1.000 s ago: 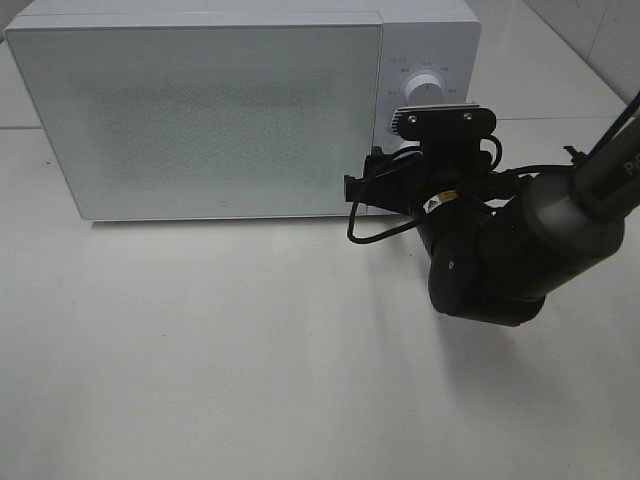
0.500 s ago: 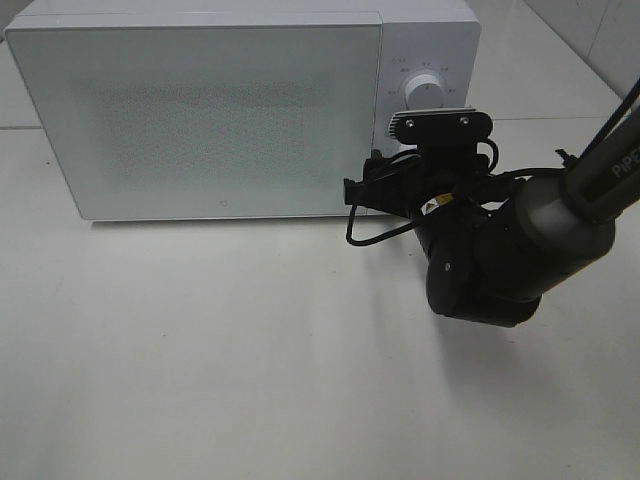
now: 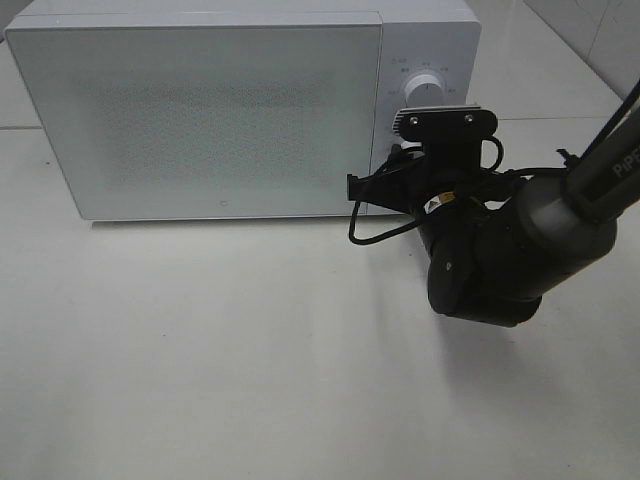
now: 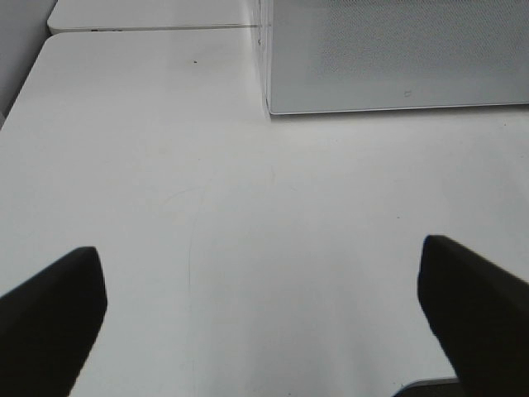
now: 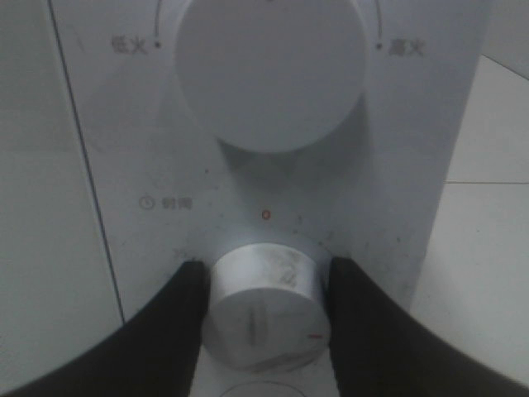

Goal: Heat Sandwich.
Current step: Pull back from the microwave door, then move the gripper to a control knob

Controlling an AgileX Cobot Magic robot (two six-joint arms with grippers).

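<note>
The sandwich is out of view. A white microwave (image 3: 200,110) stands at the back of the table with its door closed. My right gripper (image 5: 264,308) is at its control panel, with a black finger (image 5: 169,327) touching each side of the lower timer knob (image 5: 263,298), so it is shut on that knob. The larger upper knob (image 5: 269,70) is untouched. From above, the right gripper (image 3: 398,165) is mostly hidden under its wrist camera mount. My left gripper (image 4: 264,322) hangs open over bare table, nothing between its fingers.
The white tabletop (image 3: 220,340) stretches in front of the microwave. The bulky black right arm (image 3: 500,250) reaches in from the right edge. A seam between table panels (image 4: 149,29) runs beside the microwave's left corner.
The right gripper's jaws have closed in onto the lower knob. The right arm shifted only slightly. The left gripper has not moved.
</note>
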